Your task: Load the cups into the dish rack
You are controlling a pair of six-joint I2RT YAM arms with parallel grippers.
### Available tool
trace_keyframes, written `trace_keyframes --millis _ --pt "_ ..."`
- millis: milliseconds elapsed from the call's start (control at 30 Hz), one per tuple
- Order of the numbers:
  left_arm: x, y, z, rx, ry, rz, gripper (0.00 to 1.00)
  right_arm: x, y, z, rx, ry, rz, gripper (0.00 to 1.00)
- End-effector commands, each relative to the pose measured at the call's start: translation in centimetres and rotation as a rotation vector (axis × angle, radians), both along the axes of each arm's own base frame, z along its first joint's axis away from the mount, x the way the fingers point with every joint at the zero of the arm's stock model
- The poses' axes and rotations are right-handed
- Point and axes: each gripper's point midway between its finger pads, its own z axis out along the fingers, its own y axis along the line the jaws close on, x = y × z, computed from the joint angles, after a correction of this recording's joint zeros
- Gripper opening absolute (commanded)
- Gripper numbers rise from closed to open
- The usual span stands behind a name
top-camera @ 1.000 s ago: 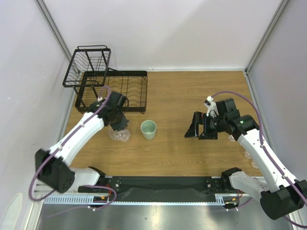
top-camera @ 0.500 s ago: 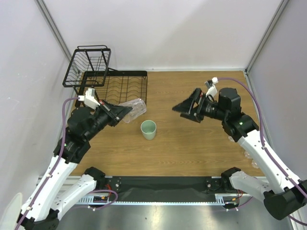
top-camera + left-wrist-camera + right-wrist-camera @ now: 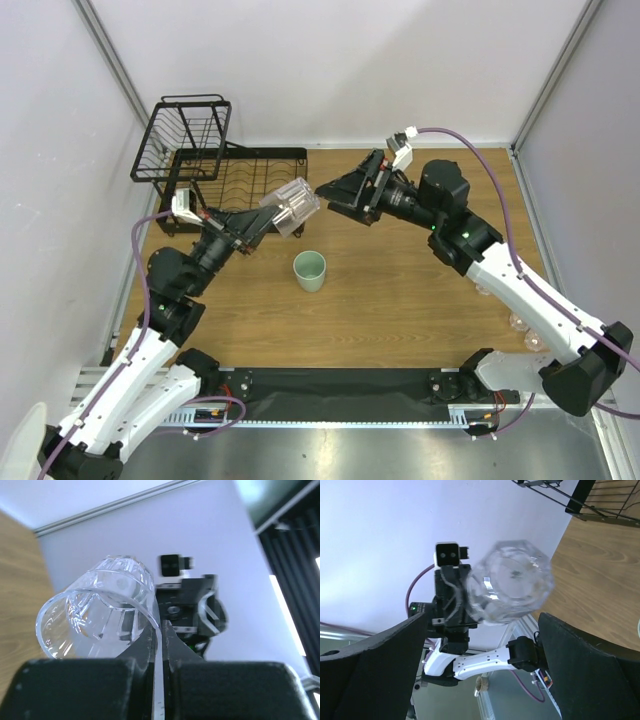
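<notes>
1. My left fingers point(image 3: 176, 652) are pinched almost together on the wall of a clear cup point(image 3: 100, 612); only a thin slit shows between them, at the rim.
2. That cup is up off the bench point(image 3: 400, 290), tipped on its side, with its thick base pointing towards the right arm.
3. My right fingers point(image 3: 380, 672) are spread wide and hold nothing. On the right wrist camera the cup's base sits between them.
4. From above, the right fingertips are just beside the cup's base; I cannot tell whether they touch it.
5. The held cup hangs just off the near right corner of the dish rack point(image 3: 243, 182), whose raised wire basket stands at the far left.
6. The mint-green tumbler point(image 3: 309, 271) stands upright on the bench, mouth up, nearer the arm bases than the held cup.
7. Further clear cups point(image 3: 520, 322) sit by the bench's right edge, partly hidden by the right arm.
</notes>
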Motion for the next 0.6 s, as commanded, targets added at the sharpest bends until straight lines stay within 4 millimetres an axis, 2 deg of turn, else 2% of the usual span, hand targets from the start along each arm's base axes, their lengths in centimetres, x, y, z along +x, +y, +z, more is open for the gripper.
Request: trace_keyframes --millis 0,200,567 --pt "-2.7 1.6 6.7 -0.175 -0.205 -0.012 0.01 0.2 0.3 4.7 0.081 -0.123 -0.029 1.0" --pt "-2.5 2.3 7.2 -0.23 -0.193 0.014 0.0 0.4 0.8 5.2 0.058 -0.186 -0.042 1.0" --pt "-2.6 2.1 7.6 -0.302 -0.213 -0.019 0.0 0.6 3.2 6.0 0.038 -0.269 0.031 1.0"
